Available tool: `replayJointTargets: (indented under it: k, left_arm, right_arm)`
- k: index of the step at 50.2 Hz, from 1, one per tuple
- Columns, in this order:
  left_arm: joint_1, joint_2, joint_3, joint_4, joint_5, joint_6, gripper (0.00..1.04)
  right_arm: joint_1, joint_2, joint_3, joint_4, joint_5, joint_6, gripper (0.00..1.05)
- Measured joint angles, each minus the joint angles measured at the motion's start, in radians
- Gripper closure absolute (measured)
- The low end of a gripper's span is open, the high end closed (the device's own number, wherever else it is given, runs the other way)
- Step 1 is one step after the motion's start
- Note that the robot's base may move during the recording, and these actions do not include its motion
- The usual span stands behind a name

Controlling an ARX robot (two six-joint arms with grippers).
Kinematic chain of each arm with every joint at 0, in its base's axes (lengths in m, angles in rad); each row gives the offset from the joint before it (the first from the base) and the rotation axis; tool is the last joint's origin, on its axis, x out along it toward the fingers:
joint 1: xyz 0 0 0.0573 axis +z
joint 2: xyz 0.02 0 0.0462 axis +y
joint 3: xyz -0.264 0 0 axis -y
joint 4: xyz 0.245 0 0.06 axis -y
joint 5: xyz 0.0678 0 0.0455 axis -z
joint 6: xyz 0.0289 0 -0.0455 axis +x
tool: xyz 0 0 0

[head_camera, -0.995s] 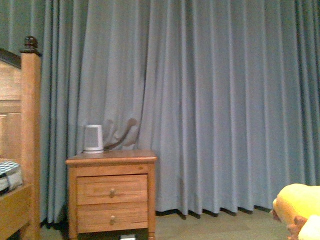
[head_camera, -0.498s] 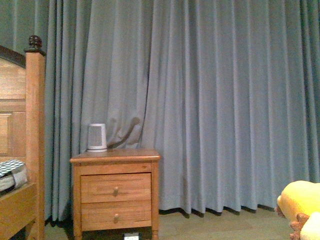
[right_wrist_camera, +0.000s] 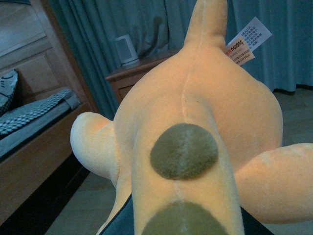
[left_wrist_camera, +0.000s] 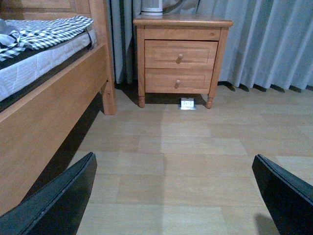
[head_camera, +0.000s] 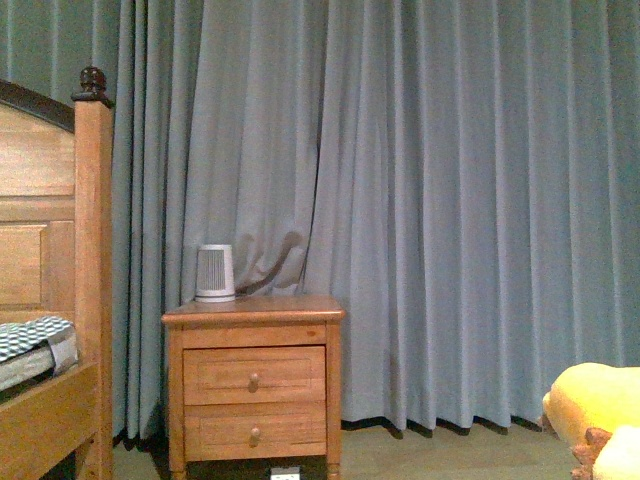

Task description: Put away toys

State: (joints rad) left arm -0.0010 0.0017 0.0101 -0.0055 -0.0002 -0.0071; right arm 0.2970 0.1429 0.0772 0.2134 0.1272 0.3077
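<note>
Pincer status first: the right pincer (right_wrist_camera: 181, 229) is closed around the plush toy (right_wrist_camera: 195, 98). In the right wrist view you only get dark bits of the jaws poking out on either side of the toy's near end, with the soft body squeezed between them. The toy is yellow-orange and plump, and it stretches away from the pincer toward the curtain (head_camera: 450, 200). It has an olive patch (right_wrist_camera: 183, 151) down its middle seam, a stubby limb sticking out on each side, and a white tag (right_wrist_camera: 247, 41) with red print near the far end. In the front view the toy peeks in at the lower right corner, well apart from the furniture.

The left pincer (left_wrist_camera: 173, 161) is spread wide with nothing in it. Its two dark fingers (left_wrist_camera: 63, 196) sit at opposite sides of the left wrist view, with just bare wood floor (left_wrist_camera: 195, 142) between them.

As for the rest of the room, a two-drawer wooden table (head_camera: 255, 312) stands against the curtain with a small white ribbed gadget (head_camera: 214, 273) on top. A tiny white thing (left_wrist_camera: 188, 103) sits on the floor under the table, but I can't make out what it is. Just beside the table is a wooden bed (head_camera: 90, 250) with a checked blanket (left_wrist_camera: 44, 29) on the mattress.
</note>
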Motion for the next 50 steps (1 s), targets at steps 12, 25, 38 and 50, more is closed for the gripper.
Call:
replayJointTargets:
  k: [12, 25, 38, 50]
  left_arm:
    - [0.0, 0.0, 0.0, 0.0, 0.0, 0.0, 0.06]
    - [0.0, 0.0, 0.0, 0.0, 0.0, 0.0, 0.06]
    - [0.0, 0.0, 0.0, 0.0, 0.0, 0.0, 0.06]
    - [0.0, 0.0, 0.0, 0.0, 0.0, 0.0, 0.06]
  right_arm:
    - [0.0, 0.0, 0.0, 0.0, 0.0, 0.0, 0.85]
    - [0.0, 0.0, 0.0, 0.0, 0.0, 0.0, 0.85]
    - [0.0, 0.0, 0.0, 0.0, 0.0, 0.0, 0.85]
    - [0.0, 0.0, 0.0, 0.0, 0.0, 0.0, 0.85]
